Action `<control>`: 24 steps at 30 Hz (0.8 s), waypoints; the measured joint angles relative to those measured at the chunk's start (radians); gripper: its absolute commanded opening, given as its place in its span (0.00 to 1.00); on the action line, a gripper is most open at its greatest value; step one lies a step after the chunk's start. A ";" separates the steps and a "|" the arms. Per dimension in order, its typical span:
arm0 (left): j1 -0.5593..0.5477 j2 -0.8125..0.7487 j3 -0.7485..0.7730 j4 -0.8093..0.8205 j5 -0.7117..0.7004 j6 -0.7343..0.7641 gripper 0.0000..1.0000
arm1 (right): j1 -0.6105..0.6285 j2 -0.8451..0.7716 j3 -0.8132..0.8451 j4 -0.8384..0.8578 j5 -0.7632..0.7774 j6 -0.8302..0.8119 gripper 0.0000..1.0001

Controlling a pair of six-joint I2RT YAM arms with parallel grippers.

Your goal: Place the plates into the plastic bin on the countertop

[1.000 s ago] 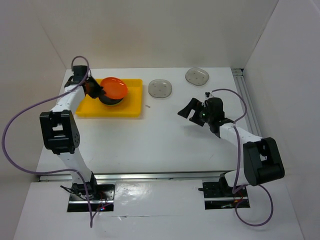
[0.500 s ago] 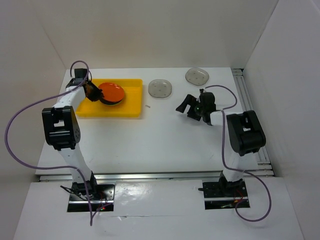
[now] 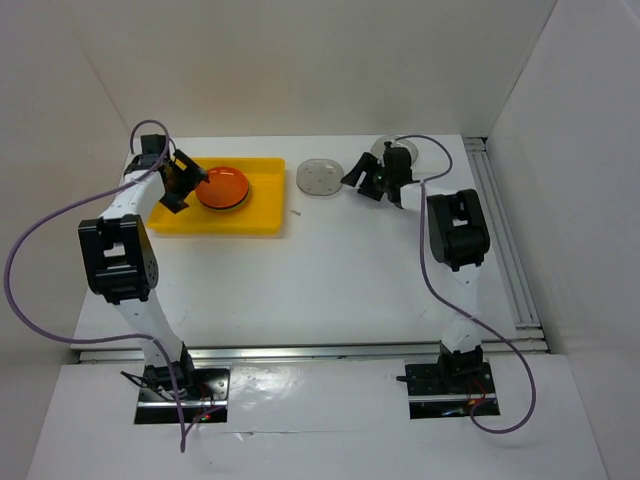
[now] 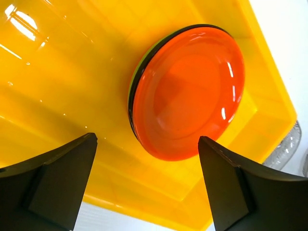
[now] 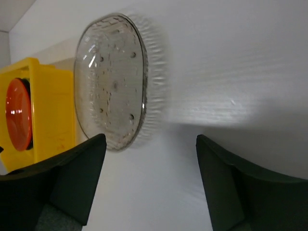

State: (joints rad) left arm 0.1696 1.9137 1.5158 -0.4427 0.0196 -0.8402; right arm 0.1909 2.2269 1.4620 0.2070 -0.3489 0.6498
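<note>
An orange plate (image 3: 222,186) lies on top of a stack in the yellow plastic bin (image 3: 265,215) at the back left of the countertop. In the left wrist view the orange plate (image 4: 187,91) shows a black rim and a sliver of green beneath it. My left gripper (image 3: 185,180) (image 4: 147,178) stands open just left of the stack, holding nothing. A grey dotted plate (image 3: 320,176) (image 5: 113,82) lies right of the bin. My right gripper (image 3: 358,180) (image 5: 150,178) is open beside it, its fingers apart from the plate. A second grey plate (image 3: 395,152) lies partly behind the right arm.
White walls close in the countertop on three sides. A small dark speck (image 3: 296,212) lies by the bin's near right corner. A metal rail (image 3: 500,230) runs along the right edge. The bin (image 5: 48,115) shows beyond the grey plate in the right wrist view.
My left gripper has opened, let the orange plate down on the stack and drawn back left. The right arm swung from mid-table to the back, beside the grey plate.
</note>
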 measured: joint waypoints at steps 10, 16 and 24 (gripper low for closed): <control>-0.034 -0.134 0.042 -0.102 -0.072 0.024 1.00 | 0.043 0.150 0.220 -0.072 0.001 0.008 0.52; -0.111 -0.136 0.112 -0.165 -0.092 0.061 1.00 | 0.077 0.225 0.334 -0.156 0.030 0.015 0.00; -0.261 -0.078 0.233 -0.192 0.039 0.157 1.00 | 0.099 0.035 0.110 -0.218 0.180 0.017 0.00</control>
State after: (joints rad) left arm -0.0917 1.8355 1.7493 -0.6350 0.0586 -0.6830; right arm 0.2897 2.2616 1.5723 -0.0113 -0.1692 0.6666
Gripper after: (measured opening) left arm 0.997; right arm 0.017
